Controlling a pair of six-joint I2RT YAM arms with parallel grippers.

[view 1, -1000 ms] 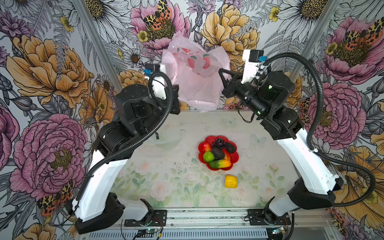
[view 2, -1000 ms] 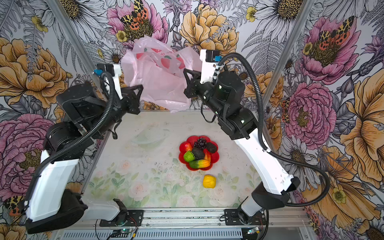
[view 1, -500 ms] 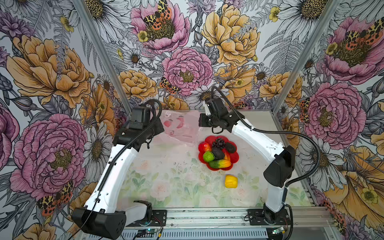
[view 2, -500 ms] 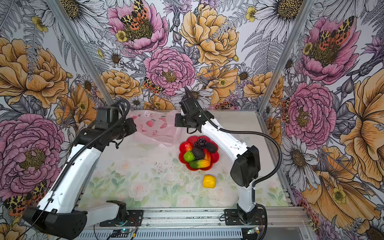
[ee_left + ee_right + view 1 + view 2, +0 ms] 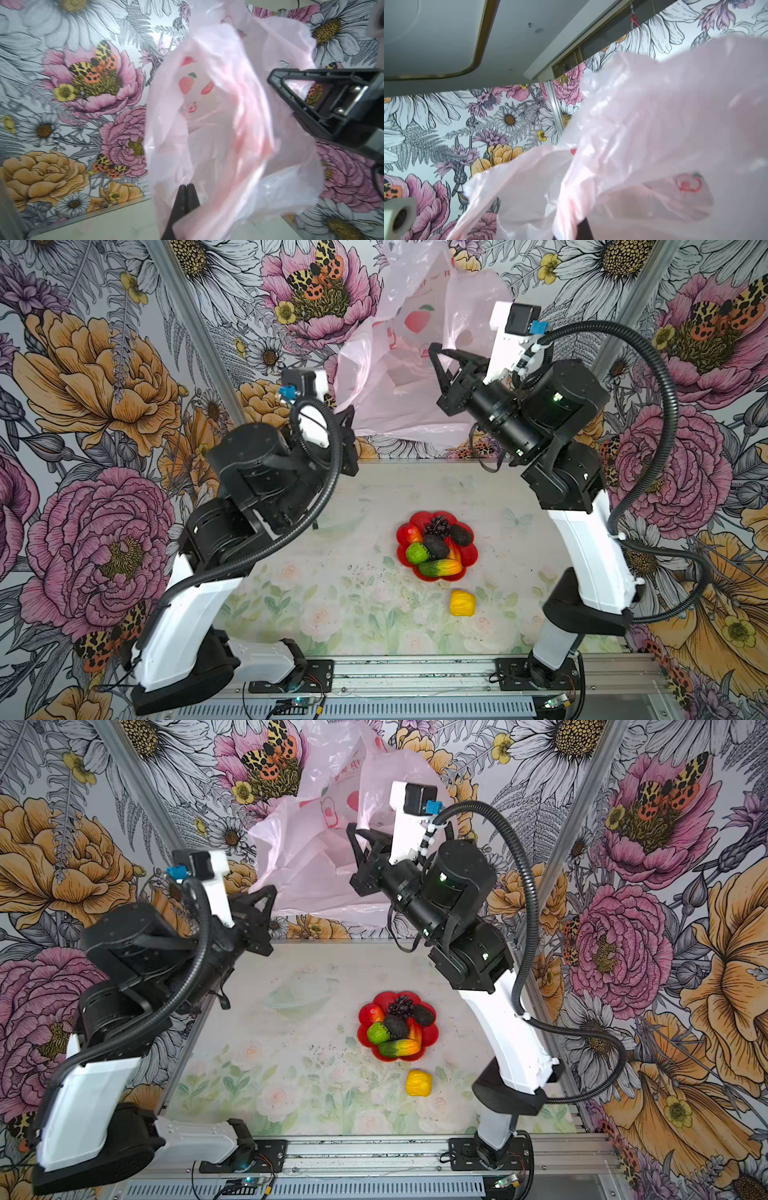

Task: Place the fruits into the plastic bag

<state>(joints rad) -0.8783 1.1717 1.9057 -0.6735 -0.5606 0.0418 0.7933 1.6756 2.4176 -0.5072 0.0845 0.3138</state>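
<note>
The left end effector (image 5: 187,185) and the right end effector (image 5: 432,349), jaws closed, pinch the thin translucent pink plastic bag (image 5: 395,406) aloft above the counter's far edge.

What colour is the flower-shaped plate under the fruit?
The plate is bright red. It shows best in a top view.

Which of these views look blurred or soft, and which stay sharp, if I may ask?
Left wrist view: the plastic bag is smeared and soft, while the wallpaper behind it is crisp. Right wrist view: the bag sits close to the lens, hazy and unfocused, and the wall beyond is sharper. Both top views: evenly lit and sharp, with the fruits on the red plate clearly resolved.
</note>
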